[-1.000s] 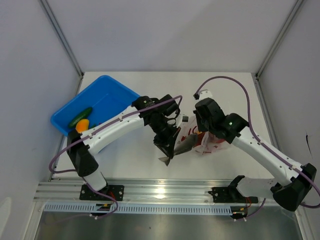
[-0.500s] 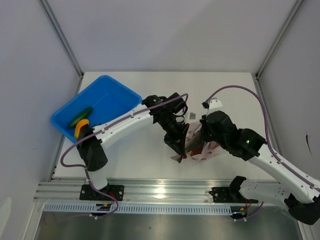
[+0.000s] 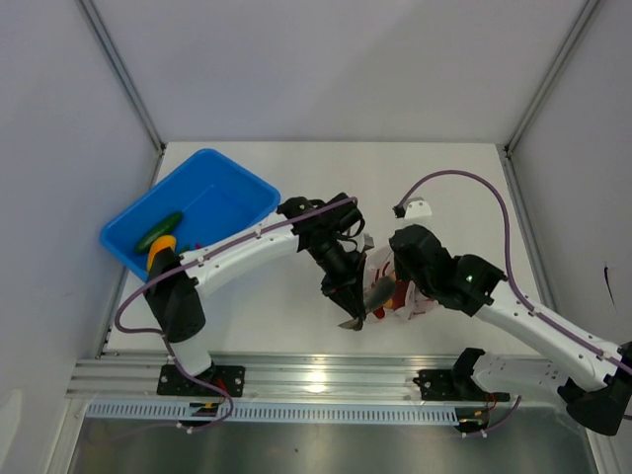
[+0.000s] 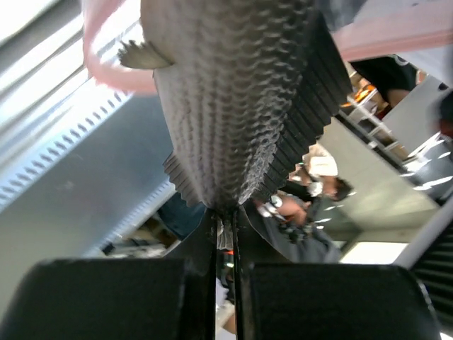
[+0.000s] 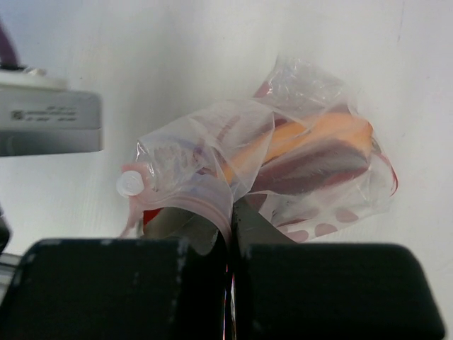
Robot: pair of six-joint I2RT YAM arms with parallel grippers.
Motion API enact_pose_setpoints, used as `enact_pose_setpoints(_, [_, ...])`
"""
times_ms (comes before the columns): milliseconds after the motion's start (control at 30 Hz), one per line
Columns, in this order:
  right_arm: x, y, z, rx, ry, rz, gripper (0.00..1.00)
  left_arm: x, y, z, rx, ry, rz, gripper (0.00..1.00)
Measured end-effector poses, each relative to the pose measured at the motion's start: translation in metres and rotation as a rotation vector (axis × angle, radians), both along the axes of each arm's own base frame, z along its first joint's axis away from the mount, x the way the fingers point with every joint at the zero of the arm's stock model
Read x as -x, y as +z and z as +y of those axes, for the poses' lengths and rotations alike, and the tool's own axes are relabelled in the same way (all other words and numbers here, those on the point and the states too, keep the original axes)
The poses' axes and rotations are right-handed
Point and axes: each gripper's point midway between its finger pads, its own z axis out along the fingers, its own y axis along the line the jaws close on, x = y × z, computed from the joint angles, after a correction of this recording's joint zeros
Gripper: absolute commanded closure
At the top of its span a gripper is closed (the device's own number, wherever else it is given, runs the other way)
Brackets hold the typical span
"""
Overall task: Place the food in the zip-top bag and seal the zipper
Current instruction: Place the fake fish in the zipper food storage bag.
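the grey fish (image 4: pixel 233 106) sticks straight out of the left tool (image 4: pixel 225 230), which is clenched on its narrow end. its long axis runs from the tool toward the bag. the pink zipper strip (image 4: pixel 403 32) crosses behind its far end. just right of it the bag (image 5: pixel 297 163) lies crumpled on the white table (image 3: pixel 257 296), an orange piece (image 5: pixel 311 134) and a dark red chilli (image 5: pixel 318 164) inside. the right tool (image 5: pixel 230 241) is clamped on a fold of the bag's edge. a green vegetable (image 3: pixel 158 230) lies in the blue bin (image 3: pixel 212 193) at the far left. white walls stand around the table. the print on a grey label (image 5: pixel 42 117) is too small to read.
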Motion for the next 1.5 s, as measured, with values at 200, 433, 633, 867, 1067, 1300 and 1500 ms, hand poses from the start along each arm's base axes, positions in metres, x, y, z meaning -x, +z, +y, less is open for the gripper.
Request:
enact_pose_setpoints(200, [-0.004, -0.003, 0.0, 0.019, 0.009, -0.02, 1.0, 0.012, 0.005, 0.007, -0.027, 0.091, 0.075, 0.92])
enact_pose_setpoints(433, [-0.003, -0.002, 0.011, -0.009, 0.06, -0.017, 1.0, -0.008, 0.016, -0.022, 0.071, 0.154, 0.013, 0.83])
enact_pose_setpoints(633, [-0.004, -0.004, 0.02, -0.01, 0.072, 0.015, 1.0, -0.037, -0.004, -0.05, 0.051, 0.185, -0.006, 0.64])
enact_pose_setpoints(867, [-0.01, -0.001, 0.024, -0.04, 0.009, 0.048, 1.0, -0.068, -0.042, -0.034, -0.033, 0.253, 0.015, 0.13])
enact_pose_setpoints(1067, [-0.01, -0.006, 0.037, -0.105, -0.008, 0.108, 1.0, -0.096, -0.043, 0.0, -0.016, 0.296, -0.124, 0.08])
enact_pose_setpoints(1300, [-0.024, -0.004, 0.027, -0.202, -0.105, 0.192, 1.0, -0.096, 0.016, 0.049, 0.134, 0.248, -0.53, 0.04])
enact_pose_setpoints(1500, [-0.036, 0.005, 0.004, -0.293, -0.176, 0.258, 1.0, -0.109, 0.058, 0.095, 0.13, 0.306, -0.867, 0.04])
